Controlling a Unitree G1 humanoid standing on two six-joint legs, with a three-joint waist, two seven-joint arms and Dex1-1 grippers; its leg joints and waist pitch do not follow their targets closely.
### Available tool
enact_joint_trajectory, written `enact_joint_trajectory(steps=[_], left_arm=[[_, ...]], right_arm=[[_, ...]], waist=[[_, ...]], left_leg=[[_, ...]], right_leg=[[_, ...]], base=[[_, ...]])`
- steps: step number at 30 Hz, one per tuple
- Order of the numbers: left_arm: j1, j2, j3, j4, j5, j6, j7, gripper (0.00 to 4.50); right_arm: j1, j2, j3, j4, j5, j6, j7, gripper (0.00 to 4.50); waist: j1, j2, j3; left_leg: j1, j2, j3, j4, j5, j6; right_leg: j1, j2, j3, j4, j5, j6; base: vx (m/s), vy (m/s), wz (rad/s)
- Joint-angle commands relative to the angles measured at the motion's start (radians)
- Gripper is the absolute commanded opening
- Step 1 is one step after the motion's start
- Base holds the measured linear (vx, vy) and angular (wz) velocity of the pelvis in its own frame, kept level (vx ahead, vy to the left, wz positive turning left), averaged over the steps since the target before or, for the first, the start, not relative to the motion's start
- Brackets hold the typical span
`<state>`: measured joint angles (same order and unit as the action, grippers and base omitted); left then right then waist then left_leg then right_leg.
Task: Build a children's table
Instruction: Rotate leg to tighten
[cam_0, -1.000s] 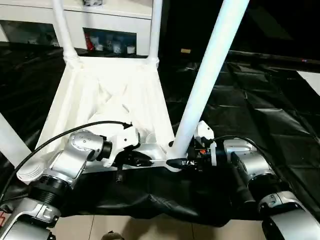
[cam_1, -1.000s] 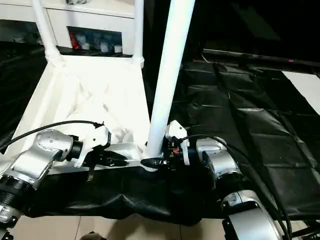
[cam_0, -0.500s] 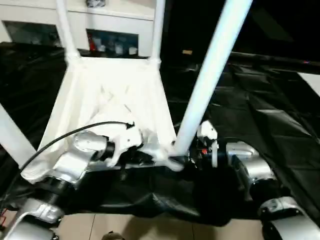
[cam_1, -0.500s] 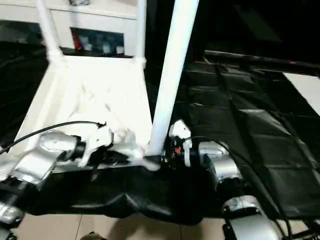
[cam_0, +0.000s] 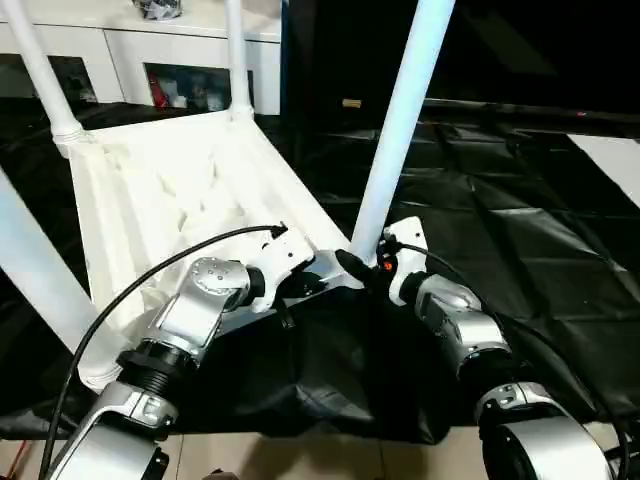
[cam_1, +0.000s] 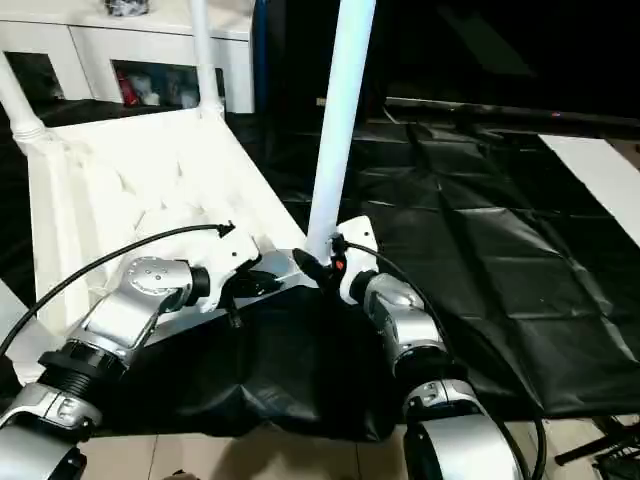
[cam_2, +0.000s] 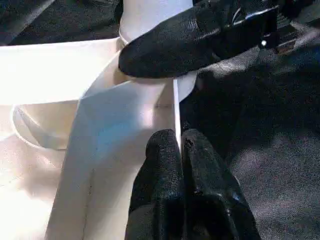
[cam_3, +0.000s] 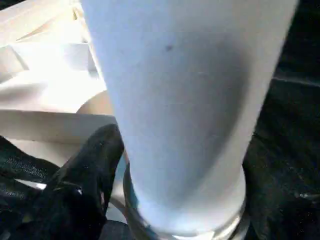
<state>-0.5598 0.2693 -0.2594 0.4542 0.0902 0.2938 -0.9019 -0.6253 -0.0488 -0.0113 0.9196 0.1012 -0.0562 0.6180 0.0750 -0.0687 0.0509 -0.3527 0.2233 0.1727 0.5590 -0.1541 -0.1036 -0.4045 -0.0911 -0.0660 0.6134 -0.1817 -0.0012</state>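
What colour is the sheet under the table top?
Black sheet, creased and glossy; clearest in the right eye view.

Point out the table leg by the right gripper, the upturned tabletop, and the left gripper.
table leg (cam_0: 395, 125), left eye view, middle of its shaft.
tabletop (cam_0: 160, 190), left eye view, ribbed underside.
left gripper (cam_2: 181, 150), left wrist view, between its fingertips at the tabletop's edge.
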Motion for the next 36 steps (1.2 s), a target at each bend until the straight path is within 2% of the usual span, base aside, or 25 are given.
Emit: enact_joint_trajectory(steps=[1, 4, 5, 6, 7, 9, 13, 17, 21, 24, 27, 28, 29, 32, 36], left_arm=[[-0.006, -0.029, -0.028, -0.042, -0.046, -0.02, -0.028, 0.0], [0.01, -0.004, -0.027, -0.062, -0.06, -0.029, -0.079, 0.0], [0.018, 0.01, -0.027, -0.071, -0.067, -0.032, -0.107, 0.0], [0.018, 0.01, -0.027, -0.071, -0.067, -0.032, -0.107, 0.0], [0.025, 0.029, -0.029, -0.076, -0.072, -0.051, -0.137, 0.0], [0.029, 0.039, -0.03, -0.08, -0.076, -0.056, -0.154, 0.0], [0.057, 0.101, -0.046, -0.113, -0.113, -0.104, -0.292, 0.0], [0.064, 0.124, -0.04, -0.121, -0.135, -0.12, -0.342, 0.0], [0.071, 0.156, -0.034, -0.132, -0.155, -0.116, -0.405, 0.0], [0.071, 0.167, -0.032, -0.132, -0.162, -0.119, -0.423, 0.0], [0.069, 0.177, -0.033, -0.125, -0.161, -0.122, -0.433, 0.0], [0.068, 0.177, -0.034, -0.122, -0.16, -0.123, -0.433, 0.0], [0.067, 0.178, -0.034, -0.121, -0.16, -0.124, -0.434, 0.0], [0.068, 0.175, -0.033, -0.122, -0.16, -0.12, -0.432, 0.0], [0.053, 0.148, -0.023, -0.087, -0.126, -0.126, -0.35, 0.0]], right_arm=[[-0.008, 0.03, 0.084, 0.014, -0.027, 0.002, 0.108, 3.85], [-0.002, -0.011, 0.099, -0.012, -0.019, 0.004, 0.206, 3.85], [0.003, -0.032, 0.107, -0.025, -0.014, 0.005, 0.265, 3.85], [0.003, -0.032, 0.107, -0.025, -0.014, 0.005, 0.265, 3.85], [0.015, -0.063, 0.123, -0.045, -0.011, 0.003, 0.352, 3.85], [0.022, -0.078, 0.129, -0.057, -0.006, 0.009, 0.4, 3.85], [0.044, -0.15, 0.164, -0.109, 0.016, 0.045, 0.6, 3.85], [0.045, -0.171, 0.17, -0.121, 0.021, 0.054, 0.654, 3.85], [0.047, -0.188, 0.179, -0.126, 0.022, 0.069, 0.713, 3.53], [0.052, -0.194, 0.184, -0.139, 0.028, 0.086, 0.737, 3.2], [0.056, -0.194, 0.194, -0.143, 0.022, 0.076, 0.744, 3.08], [0.057, -0.193, 0.197, -0.141, 0.019, 0.071, 0.744, 3.08], [0.057, -0.193, 0.198, -0.141, 0.018, 0.07, 0.745, 2.84], [0.062, -0.189, 0.197, -0.145, 0.022, 0.083, 0.75, 2.78], [0.083, -0.174, 0.185, -0.162, 0.033, 0.103, 0.715, 2.67]], waist=[[0.003, 0.004, -0.059], [0.004, 0.004, -0.06], [0.004, -0.001, -0.061], [0.006, 0.002, -0.061], [0.008, -0.002, -0.06], [0.013, 0.001, -0.06], [0.02, 0.002, -0.061], [0.026, 0.002, -0.06], [0.03, -0.001, -0.059], [0.034, 0.001, -0.059], [0.037, 0.0, -0.061], [0.037, 0.0, -0.061], [0.037, 0.0, -0.061], [0.037, 0.001, -0.061], [0.038, 0.001, -0.061]], left_leg=[[-0.001, 0.003, 0.006, -0.061, -0.302, 0.012], [-0.003, 0.005, 0.006, -0.061, -0.307, 0.019], [-0.003, 0.005, 0.007, -0.06, -0.298, 0.022], [-0.003, 0.006, 0.007, -0.059, -0.285, 0.027], [-0.002, 0.006, 0.009, -0.059, -0.277, 0.031], [-0.003, 0.007, 0.009, -0.058, -0.268, 0.037], [0.001, 0.009, 0.01, -0.057, -0.261, 0.05], [0.0, 0.01, 0.012, -0.058, -0.262, 0.04], [0.0, 0.012, 0.011, -0.059, -0.274, 0.028], [0.002, 0.012, 0.012, -0.059, -0.268, 0.026], [0.002, 0.011, 0.012, -0.059, -0.255, 0.023], [0.001, 0.011, 0.012, -0.059, -0.252, 0.022], [0.001, 0.011, 0.012, -0.059, -0.252, 0.022], [0.002, 0.011, 0.012, -0.059, -0.257, 0.02], [0.002, 0.011, 0.011, -0.059, -0.261, 0.018]], right_leg=[[0.039, -0.04, 0.036, -0.083, -0.31, -0.166], [0.042, -0.041, 0.036, -0.083, -0.31, -0.167], [0.043, -0.041, 0.036, -0.082, -0.301, -0.17], [0.044, -0.041, 0.036, -0.079, -0.281, -0.178], [0.042, -0.04, 0.036, -0.08, -0.272, -0.182], [0.043, -0.041, 0.037, -0.077, -0.256, -0.187], [0.043, -0.038, 0.037, -0.072, -0.213, -0.207], [0.043, -0.039, 0.036, -0.069, -0.22, -0.214], [0.043, -0.042, 0.036, -0.072, -0.259, -0.202], [0.042, -0.041, 0.037, -0.071, -0.255, -0.2], [0.042, -0.042, 0.037, -0.068, -0.238, -0.204], [0.042, -0.041, 0.037, -0.067, -0.228, -0.206], [0.043, -0.041, 0.037, -0.067, -0.225, -0.207], [0.043, -0.041, 0.037, -0.067, -0.229, -0.206], [0.043, -0.04, 0.037, -0.068, -0.228, -0.204]], base=[[0.0, 0.0, 0.0], [0.0, 0.0, 0.0], [0.0, 0.0, 0.0], [0.0, 0.0, 0.0], [0.0, 0.0, 0.0], [0.0, 0.0, 0.0], [0.0, 0.0, 0.0], [0.0, 0.0, 0.0], [0.0, 0.0, 0.0], [0.0, 0.0, 0.0], [0.0, 0.0, 0.0], [0.0, 0.0, 0.0], [0.0, 0.0, 0.0], [0.0, 0.0, 0.0], [0.0, 0.0, 0.0]])
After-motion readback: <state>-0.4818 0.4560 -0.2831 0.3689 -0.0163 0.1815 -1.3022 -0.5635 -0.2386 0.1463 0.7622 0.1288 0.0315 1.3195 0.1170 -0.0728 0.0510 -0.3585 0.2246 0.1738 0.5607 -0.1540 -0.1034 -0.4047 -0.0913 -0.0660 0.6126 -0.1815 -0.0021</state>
